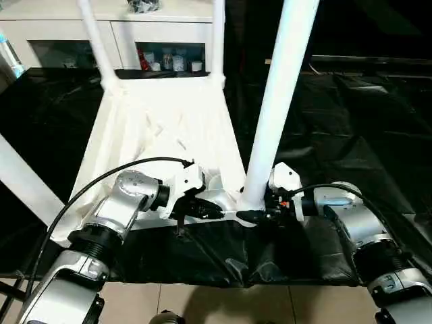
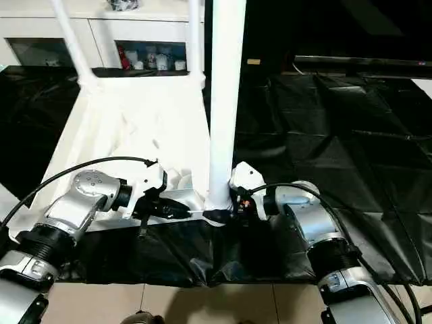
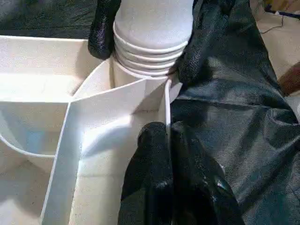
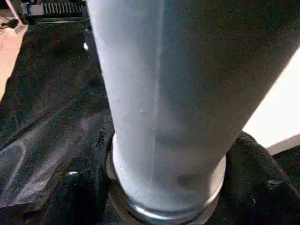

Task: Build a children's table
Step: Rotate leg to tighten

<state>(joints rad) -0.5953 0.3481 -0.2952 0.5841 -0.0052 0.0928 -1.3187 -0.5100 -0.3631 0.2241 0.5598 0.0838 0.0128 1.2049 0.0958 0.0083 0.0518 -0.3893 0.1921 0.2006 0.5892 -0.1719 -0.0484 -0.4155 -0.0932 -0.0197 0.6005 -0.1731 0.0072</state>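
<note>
The white table top (image 1: 162, 128) lies upside down on black cloth, ribs facing up. Two legs (image 1: 98, 40) (image 1: 218, 40) stand in its far corner sockets. Another leg (image 1: 23, 182) crosses the picture's left edge. A thick leg (image 1: 280, 88) stands upright in the near right corner socket (image 3: 140, 89). My right gripper (image 1: 251, 216) is closed around this leg's base, with a black finger (image 3: 105, 28) on each side of it. My left gripper (image 3: 168, 133) is shut on the top's thin near rim, just beside that socket.
A white cabinet (image 1: 162, 34) with glass doors stands behind the table top. Black cloth (image 1: 351, 115) covers the work surface to the right and hangs over its near edge. Tiled floor (image 1: 223, 304) shows below. A black cable (image 1: 88, 185) loops over my left forearm.
</note>
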